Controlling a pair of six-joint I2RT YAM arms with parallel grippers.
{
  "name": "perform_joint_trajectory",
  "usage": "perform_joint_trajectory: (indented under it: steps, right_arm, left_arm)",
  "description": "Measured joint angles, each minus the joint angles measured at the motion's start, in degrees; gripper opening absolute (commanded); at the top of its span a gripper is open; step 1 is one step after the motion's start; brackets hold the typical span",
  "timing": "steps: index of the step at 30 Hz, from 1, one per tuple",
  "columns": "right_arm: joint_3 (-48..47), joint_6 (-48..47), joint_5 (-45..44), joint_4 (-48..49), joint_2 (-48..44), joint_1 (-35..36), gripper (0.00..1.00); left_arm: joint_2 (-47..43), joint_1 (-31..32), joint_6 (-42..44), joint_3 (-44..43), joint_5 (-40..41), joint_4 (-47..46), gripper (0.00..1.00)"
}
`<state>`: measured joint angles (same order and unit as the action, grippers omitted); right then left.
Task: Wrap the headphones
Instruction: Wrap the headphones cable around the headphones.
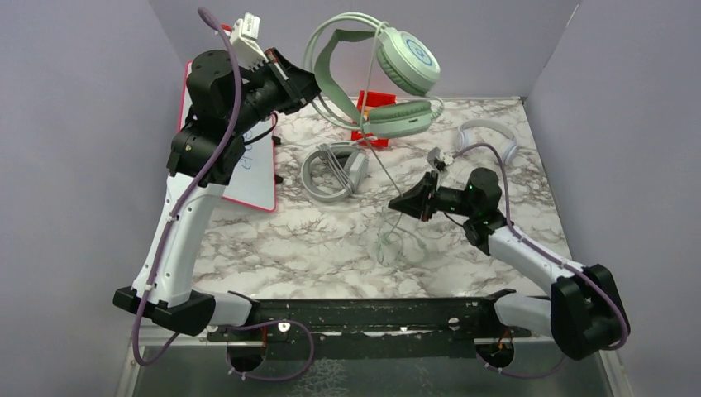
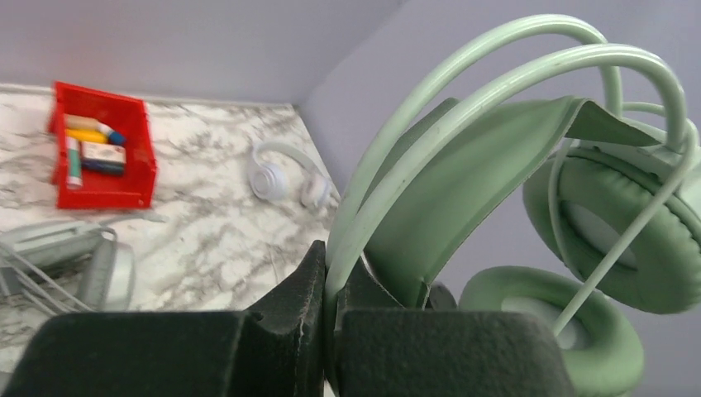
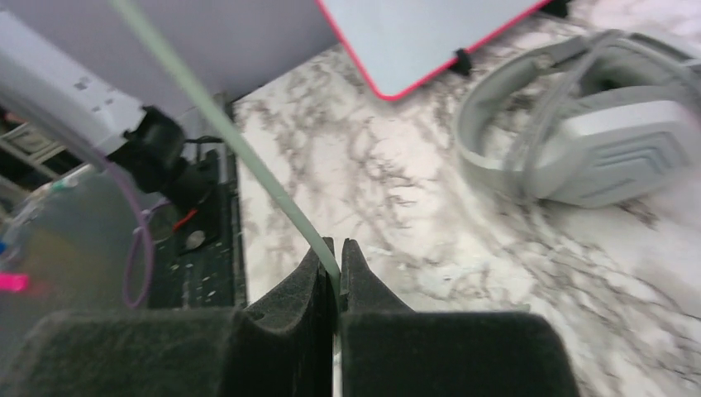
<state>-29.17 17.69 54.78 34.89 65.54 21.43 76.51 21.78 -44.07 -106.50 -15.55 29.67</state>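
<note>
Fingers of the left gripper [image 2: 331,277] are clamped on the headband of the mint-green headset [image 1: 407,70], held in the air above the back of the marble table [image 1: 314,248]. Fingers of the right gripper [image 3: 339,256] are pinched tight on that headset's thin green cable [image 3: 216,126], low over the table's middle. The grey-white headset [image 1: 331,172] lies nearby to its left, the small white headset [image 1: 488,136] at the back right.

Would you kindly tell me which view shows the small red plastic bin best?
The left wrist view: the red plastic bin sits unobstructed, its contents visible. The top view shows only red slivers behind the mint-green headphones. The right wrist view misses it.
</note>
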Motion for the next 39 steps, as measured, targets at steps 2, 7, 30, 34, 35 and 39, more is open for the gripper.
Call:
perform_joint_trajectory:
  steps: [2, 7, 30, 34, 35, 39]
  right_arm:
    - [-2.7, -0.7, -1.5, -1.2, 3.4, -1.9, 0.08]
    - [-8.5, -1.2, -5.1, -3.2, 9.1, -6.3, 0.13]
    - [-43.8, -22.2, -9.9, -46.8, 15.5, -10.6, 0.12]
    - [-40.6, -20.8, -15.6, -45.6, 13.9, -10.5, 0.2]
    - [-38.6, -20.0, -17.1, -44.0, 12.7, -10.5, 0.19]
    - [-30.2, -16.5, -21.4, -34.8, 8.4, -10.5, 0.14]
  left_arm:
    - [0.1, -0.1, 0.7, 0.0, -5.4, 0.1, 0.0]
    - [-0.9, 0.0, 3.2, 5.4, -16.1, -0.3, 0.0]
    - [-4.3, 0.6, 31.4, 23.9, -11.7, 9.8, 0.0]
    - [-3.5, 0.9, 33.4, 23.6, -9.9, 10.0, 0.0]
    - [-3.5, 0.8, 33.9, 23.5, -9.8, 10.2, 0.0]
    - [-3.9, 0.9, 34.3, 22.4, -10.4, 10.8, 0.0]
